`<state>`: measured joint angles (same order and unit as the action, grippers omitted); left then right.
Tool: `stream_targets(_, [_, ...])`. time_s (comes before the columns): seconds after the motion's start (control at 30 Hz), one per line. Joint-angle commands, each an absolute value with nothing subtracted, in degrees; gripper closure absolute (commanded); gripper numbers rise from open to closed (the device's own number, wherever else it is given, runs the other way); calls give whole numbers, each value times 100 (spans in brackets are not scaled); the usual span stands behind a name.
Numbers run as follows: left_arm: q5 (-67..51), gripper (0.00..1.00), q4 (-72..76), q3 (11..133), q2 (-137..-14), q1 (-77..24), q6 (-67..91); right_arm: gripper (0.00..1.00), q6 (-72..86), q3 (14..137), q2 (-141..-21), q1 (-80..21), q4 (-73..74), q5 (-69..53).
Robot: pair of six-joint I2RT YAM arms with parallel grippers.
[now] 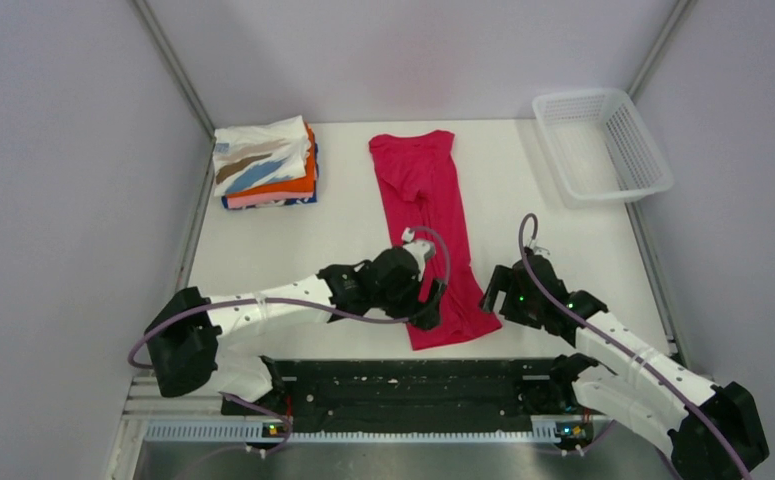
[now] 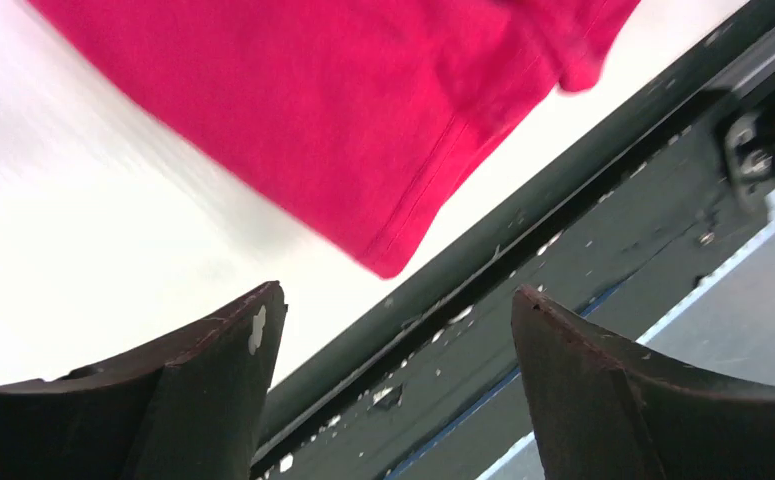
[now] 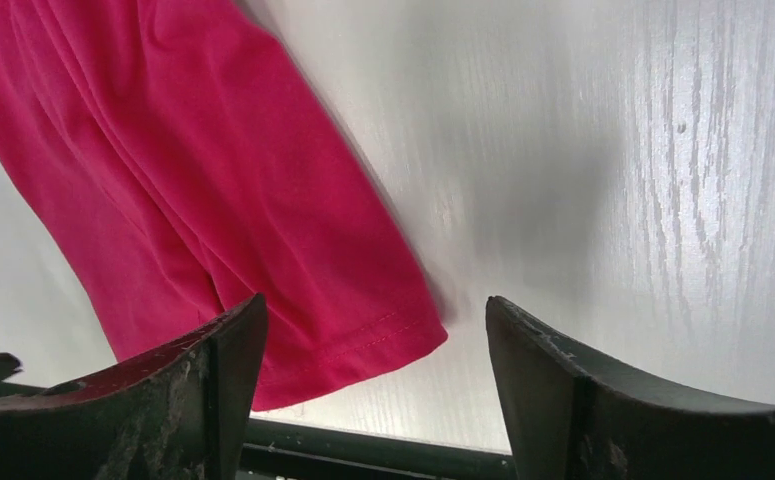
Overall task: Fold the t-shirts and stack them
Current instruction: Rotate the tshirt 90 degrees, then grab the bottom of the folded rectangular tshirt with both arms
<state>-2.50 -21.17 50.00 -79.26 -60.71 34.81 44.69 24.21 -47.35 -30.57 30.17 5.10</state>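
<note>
A magenta-red t-shirt lies folded into a long strip down the middle of the table, collar end far, hem end near. My left gripper is open and empty at the hem's left corner. My right gripper is open and empty just right of the hem's right corner. A stack of folded t-shirts sits at the far left: white with tan and blue streaks on top, then orange, pink and dark blue.
A white plastic mesh basket stands at the far right corner. The table's near edge with a dark rail runs just below the hem; it also shows in the left wrist view. Walls close in left and right.
</note>
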Motion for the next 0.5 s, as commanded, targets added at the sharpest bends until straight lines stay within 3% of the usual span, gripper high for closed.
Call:
stream_targets(0.0, [-236, 18, -1877, 4850, -7979, -6367, 3515, 25, 4687, 2299, -4586, -3006, 3008, 400])
stream_targets(0.13, [-192, 34, -2106, 5189, -8598, -6595, 3324, 34, 4748, 2222, -4628, -3012, 2910, 387])
stream_targets(0.23, [-62, 39, -2317, 5419, -8953, -6636, 3243, 43, 4787, 2162, -4672, -3008, 2809, 391])
stream_targets(0.47, [-59, 44, -2178, 5347, -9288, -6636, 3223, 49, 4811, 2032, -4922, -2997, 2679, 444])
